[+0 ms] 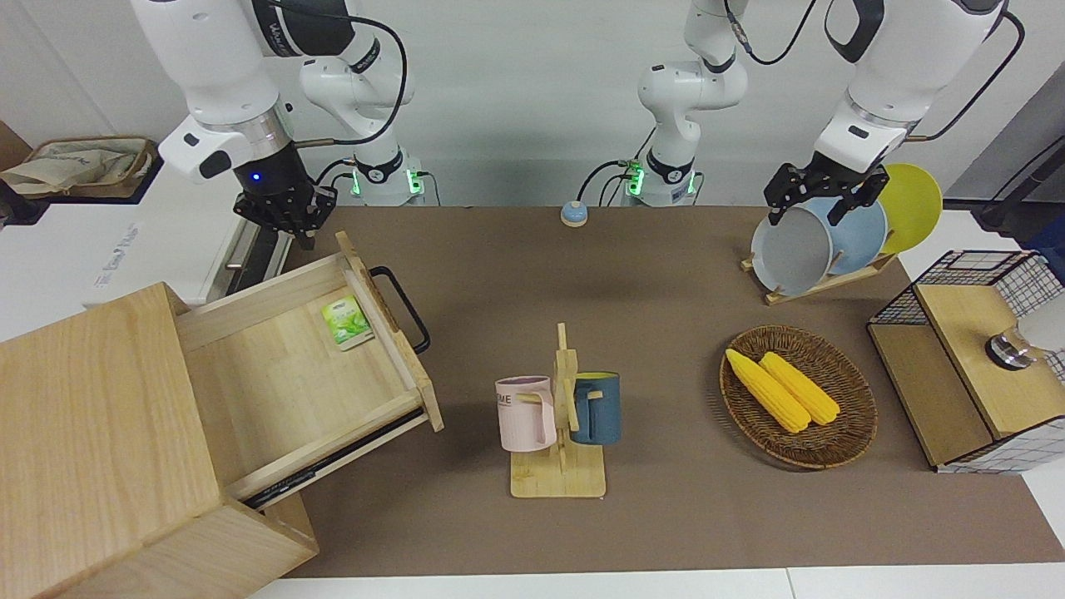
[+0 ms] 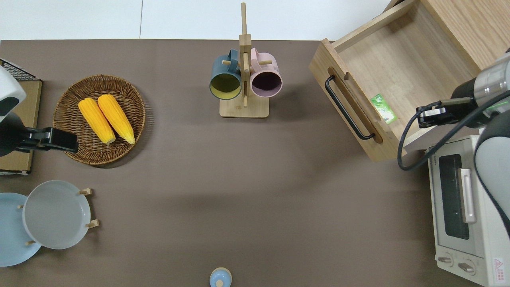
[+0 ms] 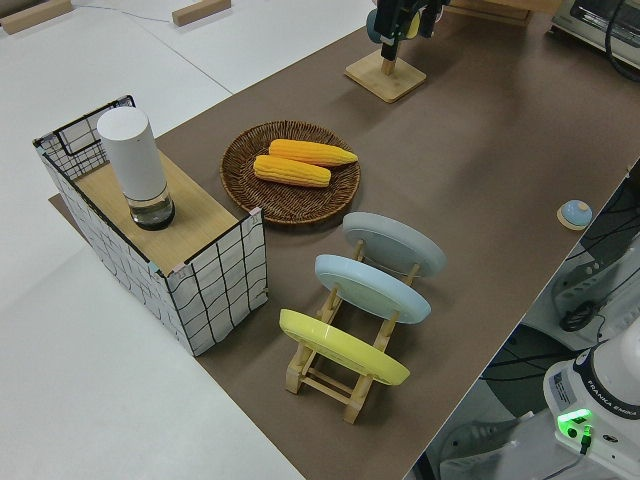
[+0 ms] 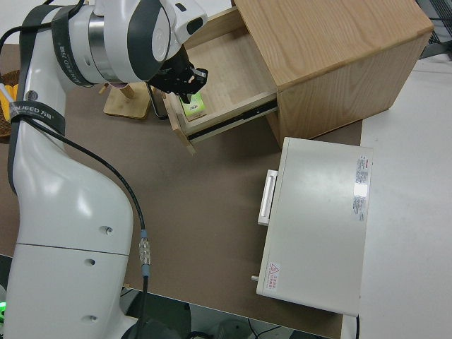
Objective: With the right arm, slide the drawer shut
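**Drawer stands open, right arm up at its near corner**

Brown matting covers the desk [image 2: 239, 179], and at the right arm's end sits a big pale wooden box [image 1: 91, 449] with its wide shallow light-wood drawer [image 2: 392, 75] pulled well out. The drawer's black metal loop handle [image 2: 346, 111] faces the middle of the desk. A small green packet [image 2: 383, 109] lies on the drawer floor, close against the inside of the front panel.

The white right arm [image 1: 220, 75], blue light showing at its wrist, holds its black gripper [image 1: 287, 220] in the air over the drawer's corner nearest the robots, by the side wall. From where I stand its jaws look drawn together with nothing between them, and they touch neither the handle nor the front panel.

A white toaster oven [image 2: 462, 215] sits beside the box, nearer to the robots. In the middle of the desk a wooden mug stand [image 1: 562, 433] carries a pink mug [image 1: 526, 413] and a dark blue mug [image 1: 597, 408].

The left arm [image 1: 882, 75] is parked; I cannot tell how its jaws stand.
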Controlling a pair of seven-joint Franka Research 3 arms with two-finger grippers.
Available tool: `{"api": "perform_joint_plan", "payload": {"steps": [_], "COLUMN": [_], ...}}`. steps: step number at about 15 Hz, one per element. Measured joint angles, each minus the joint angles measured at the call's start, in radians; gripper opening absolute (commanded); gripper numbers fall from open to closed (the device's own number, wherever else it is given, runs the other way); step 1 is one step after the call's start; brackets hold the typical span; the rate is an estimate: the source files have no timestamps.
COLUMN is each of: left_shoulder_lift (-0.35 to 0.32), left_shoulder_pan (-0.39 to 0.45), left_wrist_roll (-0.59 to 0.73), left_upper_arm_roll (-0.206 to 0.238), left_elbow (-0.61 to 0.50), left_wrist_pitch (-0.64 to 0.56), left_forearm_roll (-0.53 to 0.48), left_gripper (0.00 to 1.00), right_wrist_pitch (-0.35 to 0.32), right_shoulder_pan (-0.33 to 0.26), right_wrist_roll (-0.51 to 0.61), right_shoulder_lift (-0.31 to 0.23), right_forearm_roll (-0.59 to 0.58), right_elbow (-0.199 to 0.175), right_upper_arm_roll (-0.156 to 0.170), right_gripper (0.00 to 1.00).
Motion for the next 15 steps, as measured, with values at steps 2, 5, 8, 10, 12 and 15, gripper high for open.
{"api": "perform_joint_plan", "payload": {"steps": [2,5,8,10,12,15], "left_shoulder_lift": [0.000,0.000,0.000,0.000,0.000,0.000], "left_shoulder_pan": [0.000,0.000,0.000,0.000,0.000,0.000], "left_wrist_roll": [0.000,0.000,0.000,0.000,0.000,0.000], "left_upper_arm_roll": [0.000,0.000,0.000,0.000,0.000,0.000], "left_elbow": [0.000,0.000,0.000,0.000,0.000,0.000], "left_wrist_pitch": [0.000,0.000,0.000,0.000,0.000,0.000], "left_forearm_roll": [0.000,0.000,0.000,0.000,0.000,0.000], "left_gripper": [0.99,0.99,0.99,0.99,0.99,0.99], "right_wrist_pitch": [-0.013,-0.020,-0.020,-0.020,-0.020,-0.020], "right_shoulder_pan": [0.000,0.001,0.006,0.028,0.078,0.181], "right_wrist_roll": [0.000,0.000,0.012,0.051,0.131,0.292], "right_shoulder_lift": [-0.007,-0.010,-0.010,-0.010,-0.010,-0.010], "right_forearm_roll": [0.000,0.000,0.000,-0.006,-0.026,-0.065], "right_elbow": [0.017,0.036,0.046,0.054,0.056,0.056], "right_upper_arm_roll": [0.000,0.000,0.004,0.006,0.009,0.014], "right_gripper": [0.000,0.000,0.000,0.000,0.000,0.000]}}
